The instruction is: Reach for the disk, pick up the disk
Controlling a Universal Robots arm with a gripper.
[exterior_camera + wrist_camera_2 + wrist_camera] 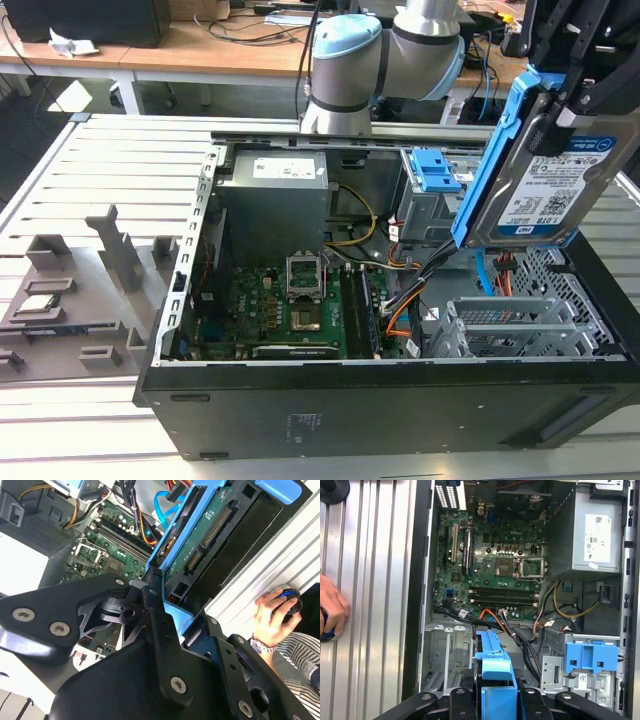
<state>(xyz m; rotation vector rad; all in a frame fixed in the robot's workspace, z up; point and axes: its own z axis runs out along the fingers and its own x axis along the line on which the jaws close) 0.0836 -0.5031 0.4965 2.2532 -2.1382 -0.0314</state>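
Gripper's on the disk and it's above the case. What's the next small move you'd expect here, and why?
Probably a short, straight lift. In the exterior view the disk hangs tilted above the open computer case, its lower end near the cables and drive cage. In the second wrist view the gripper is clamped on its blue frame, so more height would clear them.

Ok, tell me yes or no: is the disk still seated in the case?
No: in the exterior view the disk is lifted above the open computer case, clamped in the pincer.
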